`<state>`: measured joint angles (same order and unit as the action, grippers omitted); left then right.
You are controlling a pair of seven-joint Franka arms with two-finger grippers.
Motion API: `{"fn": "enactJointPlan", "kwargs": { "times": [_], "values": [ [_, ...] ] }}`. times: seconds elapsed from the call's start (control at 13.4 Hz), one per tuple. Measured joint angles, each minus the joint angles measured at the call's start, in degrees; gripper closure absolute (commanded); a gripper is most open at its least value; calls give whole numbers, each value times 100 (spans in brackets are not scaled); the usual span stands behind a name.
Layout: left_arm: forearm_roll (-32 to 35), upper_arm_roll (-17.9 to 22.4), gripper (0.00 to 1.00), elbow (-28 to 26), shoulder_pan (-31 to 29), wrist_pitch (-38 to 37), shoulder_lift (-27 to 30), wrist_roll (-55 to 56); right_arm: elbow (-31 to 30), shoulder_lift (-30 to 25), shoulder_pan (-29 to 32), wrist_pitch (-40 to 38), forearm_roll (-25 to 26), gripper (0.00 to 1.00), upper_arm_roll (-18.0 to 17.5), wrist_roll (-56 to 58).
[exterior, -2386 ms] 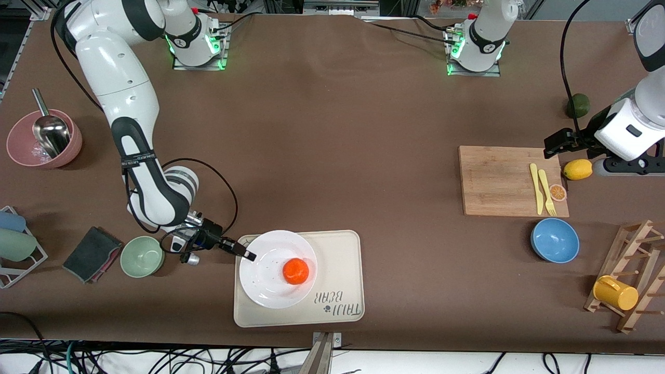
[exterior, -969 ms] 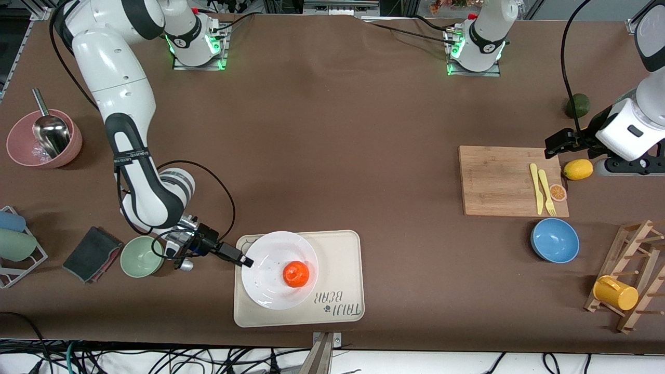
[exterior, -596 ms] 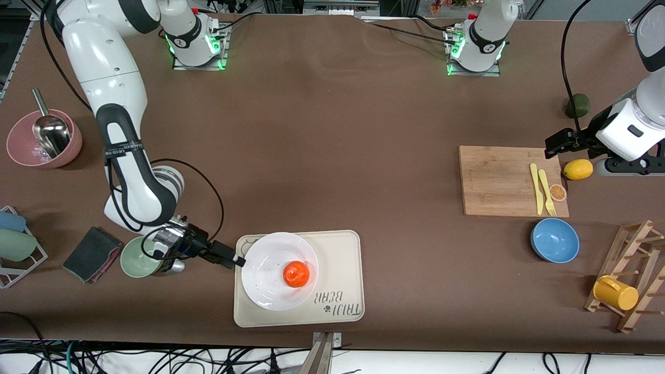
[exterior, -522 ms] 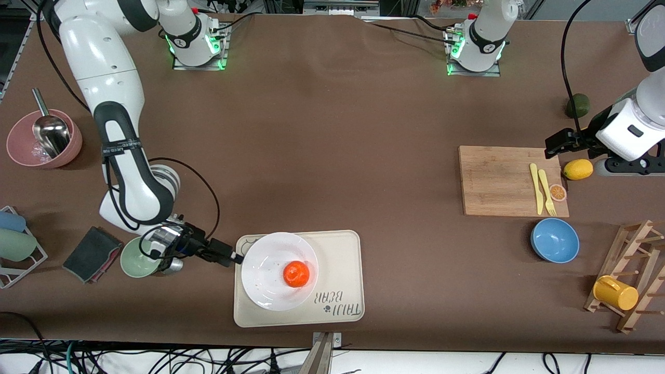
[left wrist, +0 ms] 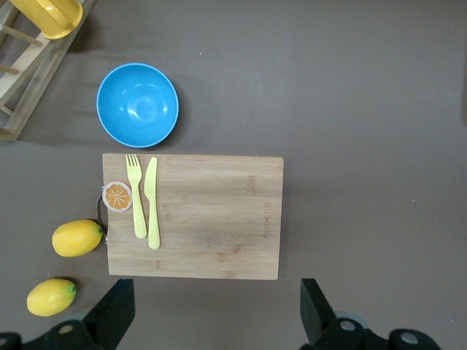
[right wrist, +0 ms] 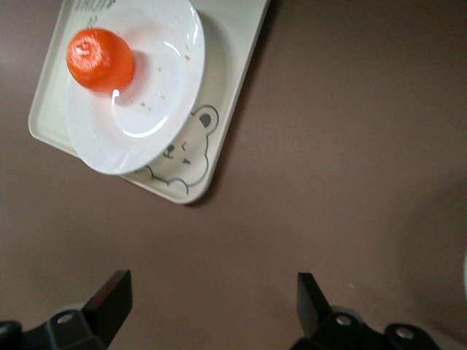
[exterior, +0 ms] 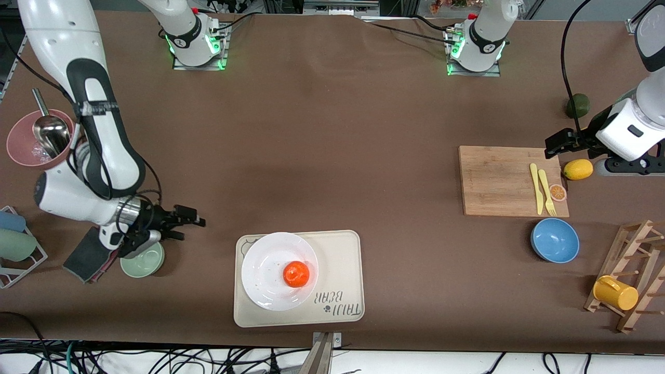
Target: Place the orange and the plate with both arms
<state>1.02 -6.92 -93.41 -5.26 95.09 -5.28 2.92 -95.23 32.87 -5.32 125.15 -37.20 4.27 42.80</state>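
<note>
The orange (exterior: 296, 274) lies on the white plate (exterior: 265, 283), and the plate rests on the cream bear-printed tray (exterior: 340, 259) near the table's front edge. Both also show in the right wrist view, the orange (right wrist: 100, 60) on the plate (right wrist: 157, 109). My right gripper (exterior: 189, 222) is open and empty, up in the air over bare table beside the tray, toward the right arm's end. My left gripper (exterior: 555, 145) is open and empty, over the table by the cutting board (exterior: 499, 181), where the arm waits.
A green bowl (exterior: 143, 261) and a dark cloth (exterior: 85, 254) lie under the right arm. A pink bowl with a scoop (exterior: 23, 143), a blue bowl (exterior: 555, 240), lemons (exterior: 577, 169), a wooden rack with a yellow cup (exterior: 615, 293) and a cup rack (exterior: 15, 244) stand near the table's ends.
My right gripper let go of the plate's rim, drew back toward the right arm's end and rose. The plate and orange stay on the tray. The left arm has not moved.
</note>
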Motion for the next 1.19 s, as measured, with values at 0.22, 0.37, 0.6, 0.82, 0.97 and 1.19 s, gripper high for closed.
{"fn": "enactJointPlan", "kwargs": {
  "times": [0.22,0.37,0.6,0.82,0.97,1.19],
  "values": [
    [0,0,0,-1,0,0,0,0,-92,-501,-23,-779,1625,0,58,-1326],
    [-1,0,0,-1,0,0,0,0,-75,-840,-176,-1305,2462,0,9,-2438],
    [-1,3,0,7,0,4,1,0,-13,-1251,-509,-2028,3130,0,-2,-3677],
    [-1,-5,0,78,13,-55,14,0,494,-1376,-565,-3218,3373,0,6,-4501],
    [-1,-8,0,178,47,-134,27,0,830,-1455,-556,-3741,3441,0,38,-4665],
    [-1,-7,0,214,55,-172,31,0,903,-1727,-544,-4111,3486,0,130,-4712]
  ]
}}
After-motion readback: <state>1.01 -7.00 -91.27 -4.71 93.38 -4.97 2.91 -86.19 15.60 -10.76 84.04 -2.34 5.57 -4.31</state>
